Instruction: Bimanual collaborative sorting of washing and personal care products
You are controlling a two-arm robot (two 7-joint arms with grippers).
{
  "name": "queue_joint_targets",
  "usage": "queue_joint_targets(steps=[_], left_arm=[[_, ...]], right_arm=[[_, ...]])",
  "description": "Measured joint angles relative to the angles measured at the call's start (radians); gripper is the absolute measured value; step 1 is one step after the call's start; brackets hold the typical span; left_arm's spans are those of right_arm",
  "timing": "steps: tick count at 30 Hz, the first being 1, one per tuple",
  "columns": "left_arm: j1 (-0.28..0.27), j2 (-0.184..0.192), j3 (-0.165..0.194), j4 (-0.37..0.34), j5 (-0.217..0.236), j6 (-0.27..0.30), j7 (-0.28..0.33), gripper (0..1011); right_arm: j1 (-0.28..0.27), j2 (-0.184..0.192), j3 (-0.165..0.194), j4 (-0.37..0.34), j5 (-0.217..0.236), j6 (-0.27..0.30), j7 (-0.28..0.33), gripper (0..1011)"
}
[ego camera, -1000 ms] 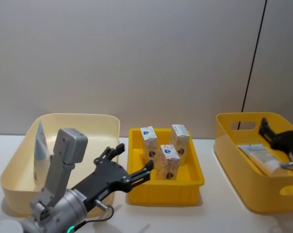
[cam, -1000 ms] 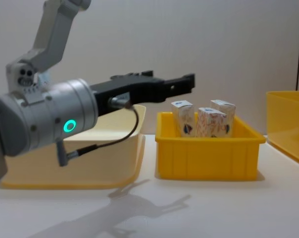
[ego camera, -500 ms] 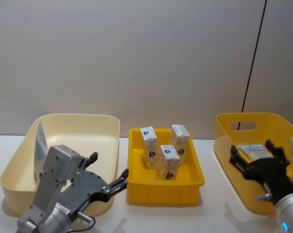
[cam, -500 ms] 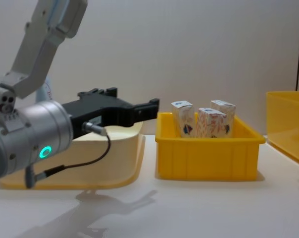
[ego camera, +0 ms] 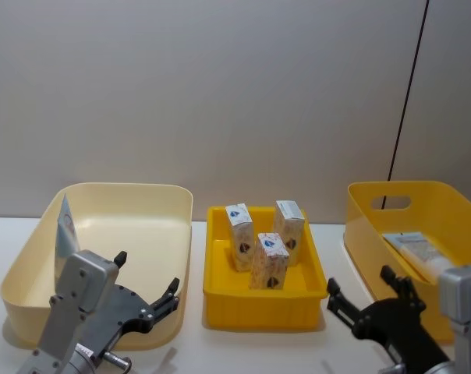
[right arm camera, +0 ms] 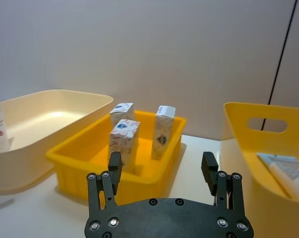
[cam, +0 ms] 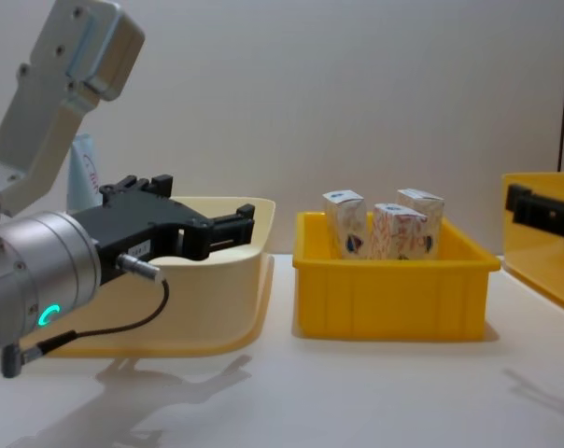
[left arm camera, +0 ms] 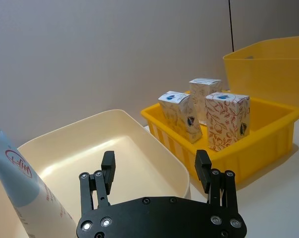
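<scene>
**Both grippers empty; stock sits in three bins**

The left gripper [ego camera: 146,274] hovers low by the front right corner of the cream bin [ego camera: 126,189], jaws spread with nothing between them. The right gripper [ego camera: 360,282] hangs low in front of the gap between the yellow tray [ego camera: 265,305] and the right yellow bin [ego camera: 391,195], likewise spread and empty.

Three cartons [ego camera: 270,259] stand close together in the tray. One leaning tube [ego camera: 64,234] rests against the cream bin's left wall, crimped end up. A second tube [ego camera: 419,251] lies flat in the right bin.

Judgement: the cartons look light and are made of thin card that dents easily. Pinch them across opposite side faces at mid-height, with gentle force. The tubes look soft and smooth, so they are likely to squash and slip. Grip them across the flat body, near the stiffer shoulder where it can be reached.
</scene>
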Motion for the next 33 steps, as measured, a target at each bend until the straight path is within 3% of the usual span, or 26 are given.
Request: queue_joint_targets(steps=[6, 21, 33], left_arm=[[0.002, 0.001, 0.000, -0.001, 0.004, 0.000, 0.005, 1003], [0.002, 0.001, 0.000, -0.001, 0.004, 0.000, 0.005, 1003], [0.002, 0.001, 0.000, -0.001, 0.004, 0.001, 0.005, 1003]], right_arm=[[-0.030, 0.001, -0.015, -0.019, 0.011, -0.008, 0.011, 1001], [-0.033, 0.000, -0.017, -0.022, 0.012, -0.009, 0.013, 1001], [0.014, -0.014, -0.025, 0.004, 0.007, 0.025, 0.022, 1001]])
